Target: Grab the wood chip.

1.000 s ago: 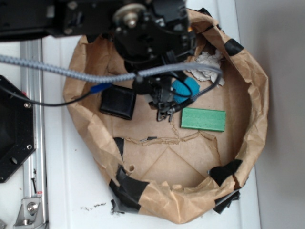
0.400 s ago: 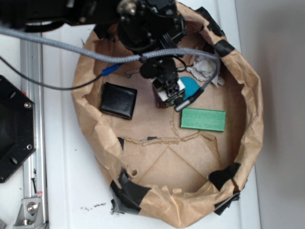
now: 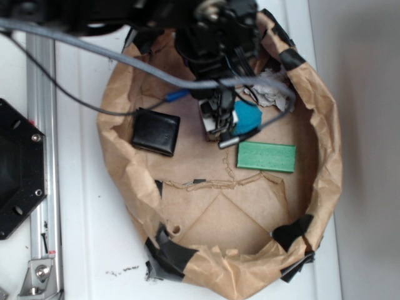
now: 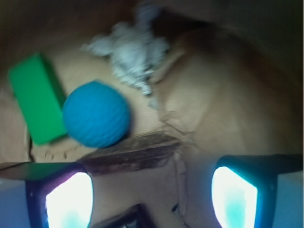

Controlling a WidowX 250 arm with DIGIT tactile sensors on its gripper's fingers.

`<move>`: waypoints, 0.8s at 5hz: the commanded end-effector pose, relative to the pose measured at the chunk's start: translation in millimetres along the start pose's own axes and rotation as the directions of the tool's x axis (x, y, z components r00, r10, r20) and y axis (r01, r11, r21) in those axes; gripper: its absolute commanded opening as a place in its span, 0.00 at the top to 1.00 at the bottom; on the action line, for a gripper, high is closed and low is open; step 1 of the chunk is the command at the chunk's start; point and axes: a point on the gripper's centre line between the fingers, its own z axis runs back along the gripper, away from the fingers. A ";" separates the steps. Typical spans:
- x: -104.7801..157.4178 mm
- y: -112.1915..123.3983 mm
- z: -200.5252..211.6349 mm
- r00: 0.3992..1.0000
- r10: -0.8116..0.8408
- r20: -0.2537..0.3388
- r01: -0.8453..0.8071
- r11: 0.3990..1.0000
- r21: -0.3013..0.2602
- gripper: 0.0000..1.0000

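Note:
The wood chip (image 4: 133, 151), a dark brown jagged sliver, lies flat on the brown floor in the wrist view, just below the blue ball (image 4: 96, 113). My gripper (image 4: 151, 199) is open. Its two lit fingertips (image 4: 66, 199) stand wide apart just short of the chip, with floor and a corner of the black pad between them. In the exterior view the gripper (image 3: 222, 128) hangs beside the blue ball (image 3: 248, 117), and the arm hides the chip there.
A green block (image 3: 266, 156) lies to the right of the gripper and a flat black pad (image 3: 156, 132) to its left. Crumpled white material (image 3: 272, 87) sits at the back. A crinkled brown paper wall (image 3: 325, 156) rings the floor.
The arm has drawn back toward the top of the exterior view. The gripper has shifted slightly right, closer to the blue ball. The green block and the black pad have stayed put.

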 end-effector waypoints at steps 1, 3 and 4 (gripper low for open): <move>-13.4 -19.0 6.7 0.870 -0.491 -0.028 0.490 0.871 -0.040 0.00; -13.4 -19.0 6.7 0.870 -0.491 -0.028 0.490 0.871 -0.040 0.00; -0.1 -18.9 -6.6 0.758 -0.650 -0.049 0.647 0.759 -0.069 0.00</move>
